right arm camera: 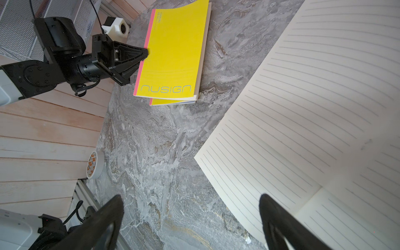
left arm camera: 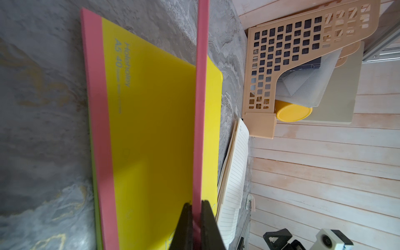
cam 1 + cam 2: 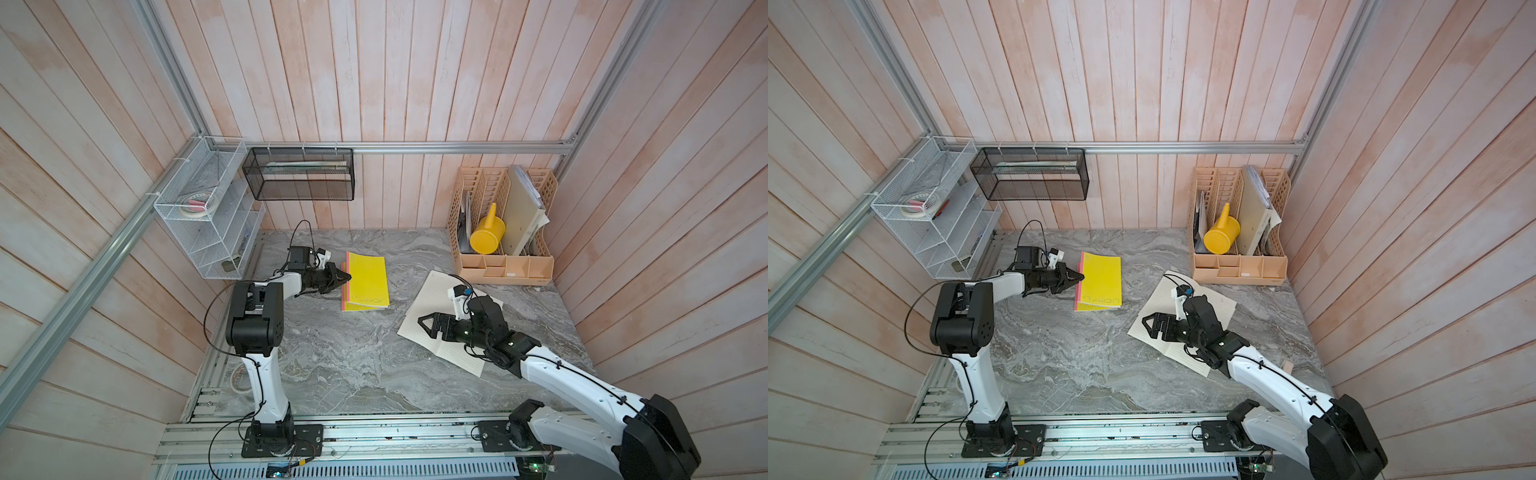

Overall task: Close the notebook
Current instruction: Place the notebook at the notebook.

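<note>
Yellow notebook point(image 3: 368, 282) lay left on the table point(image 3: 353, 365) in both top views, open notebook point(image 3: 432, 291) right. Left wrist: my left pincer point(image 2: 195, 205) clenched the yellow one's pink spine point(image 2: 201, 108). Right wrist: my right pincer point(image 1: 190, 203) gaped over the open pages' edge.

Left end effector point(image 3: 1080, 277) grips the yellow notebook point(image 3: 1103, 279) edge.

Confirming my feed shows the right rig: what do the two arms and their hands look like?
Both the left arm and right arm have white links with bulky black joint housings and thin black cables tied along them. The left hand and right hand are black, with tapered triangular fingers, and a white camera block sits by each wrist.
</note>
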`<move>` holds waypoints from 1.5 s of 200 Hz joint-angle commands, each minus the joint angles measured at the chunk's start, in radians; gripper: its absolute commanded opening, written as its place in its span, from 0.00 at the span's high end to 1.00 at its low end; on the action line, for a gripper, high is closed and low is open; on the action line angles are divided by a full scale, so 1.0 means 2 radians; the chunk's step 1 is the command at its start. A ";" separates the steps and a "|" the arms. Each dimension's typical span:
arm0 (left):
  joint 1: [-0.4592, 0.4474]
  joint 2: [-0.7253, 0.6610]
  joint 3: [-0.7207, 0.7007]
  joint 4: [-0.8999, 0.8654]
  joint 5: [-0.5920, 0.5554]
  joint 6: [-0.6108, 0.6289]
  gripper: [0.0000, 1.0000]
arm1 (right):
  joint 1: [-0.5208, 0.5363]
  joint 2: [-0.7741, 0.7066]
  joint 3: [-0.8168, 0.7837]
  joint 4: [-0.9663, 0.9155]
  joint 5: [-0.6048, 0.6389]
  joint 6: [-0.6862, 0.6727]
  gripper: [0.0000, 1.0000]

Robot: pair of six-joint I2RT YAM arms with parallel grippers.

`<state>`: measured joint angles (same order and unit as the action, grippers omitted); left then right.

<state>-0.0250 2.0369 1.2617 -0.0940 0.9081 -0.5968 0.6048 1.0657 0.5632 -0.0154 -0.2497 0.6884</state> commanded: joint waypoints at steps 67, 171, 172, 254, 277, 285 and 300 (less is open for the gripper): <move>0.016 0.009 -0.012 -0.004 -0.008 0.022 1.00 | -0.002 0.001 -0.008 0.010 -0.012 0.009 0.02; 0.016 0.021 -0.013 0.006 -0.016 0.008 0.92 | -0.001 0.000 -0.008 0.010 -0.012 0.012 0.02; 0.016 0.020 -0.014 0.005 -0.016 0.008 0.91 | -0.001 0.000 -0.009 0.011 -0.012 0.012 0.02; 0.018 -0.007 0.013 -0.098 -0.077 0.061 0.61 | -0.001 0.006 -0.009 0.019 -0.019 0.012 0.02; 0.018 -0.024 0.014 -0.114 -0.100 0.079 0.61 | 0.000 0.004 -0.009 0.018 -0.019 0.012 0.02; 0.018 -0.031 0.014 -0.121 -0.110 0.087 0.61 | 0.000 0.003 -0.009 0.015 -0.018 0.012 0.02; 0.018 -0.042 0.008 -0.115 -0.121 0.096 0.60 | 0.000 -0.001 -0.010 0.012 -0.016 0.011 0.02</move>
<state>0.0055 2.0151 1.2667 -0.2924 0.7353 -0.4717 0.6052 1.0744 0.5549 0.0051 -0.2749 0.7063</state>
